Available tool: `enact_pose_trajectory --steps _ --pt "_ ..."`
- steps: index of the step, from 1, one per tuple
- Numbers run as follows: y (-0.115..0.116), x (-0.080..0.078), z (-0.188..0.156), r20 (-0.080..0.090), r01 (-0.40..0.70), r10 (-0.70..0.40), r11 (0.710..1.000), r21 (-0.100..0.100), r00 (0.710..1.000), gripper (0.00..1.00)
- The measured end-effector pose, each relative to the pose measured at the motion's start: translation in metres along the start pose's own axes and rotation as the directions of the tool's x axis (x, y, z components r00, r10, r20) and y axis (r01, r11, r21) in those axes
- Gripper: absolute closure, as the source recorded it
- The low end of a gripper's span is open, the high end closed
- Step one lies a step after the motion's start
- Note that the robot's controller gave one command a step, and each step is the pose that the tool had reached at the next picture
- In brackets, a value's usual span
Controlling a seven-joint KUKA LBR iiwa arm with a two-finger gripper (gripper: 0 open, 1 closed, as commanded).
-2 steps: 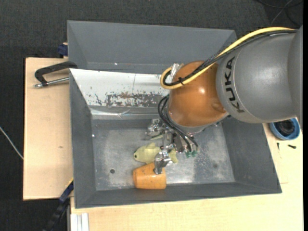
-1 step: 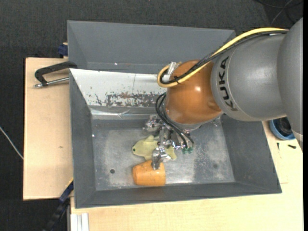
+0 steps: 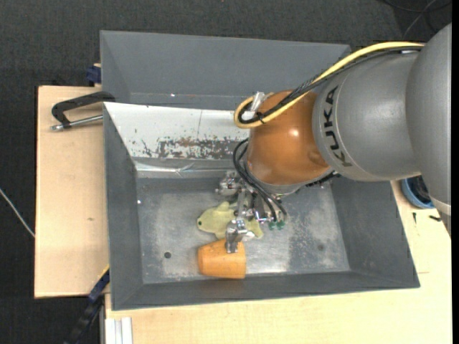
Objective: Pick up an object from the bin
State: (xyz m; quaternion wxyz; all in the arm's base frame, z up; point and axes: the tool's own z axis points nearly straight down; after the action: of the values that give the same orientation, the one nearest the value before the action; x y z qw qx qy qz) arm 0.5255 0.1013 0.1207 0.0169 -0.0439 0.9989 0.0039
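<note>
My gripper [image 3: 237,231] hangs low over the middle of the bin floor, its metal fingers pointing down toward the front. An orange, rounded block-like thing [image 3: 221,261] lies just in front of the fingertips, near the bin's front wall; the lowest fingertip seems to reach its top edge. A pale yellow-green, flat, floppy thing [image 3: 215,218] lies directly left of the fingers, partly hidden by them. Part of it shows between the fingers.
The arm with its orange dome cover comes in from the right and hides the bin floor's right rear part. A small dark spot lies on the floor at the left front. The left half of the floor is bare metal.
</note>
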Motion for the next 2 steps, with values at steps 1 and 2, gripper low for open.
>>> enact_pose_trajectory --steps 1,2 --pt "-0.002 -0.005 0.001 0.003 0.031 -0.031 1.0 -0.002 1.0 0.0" --pt "-0.009 0.003 0.018 -0.035 0.043 -0.043 0.999 0.002 0.998 0.0"
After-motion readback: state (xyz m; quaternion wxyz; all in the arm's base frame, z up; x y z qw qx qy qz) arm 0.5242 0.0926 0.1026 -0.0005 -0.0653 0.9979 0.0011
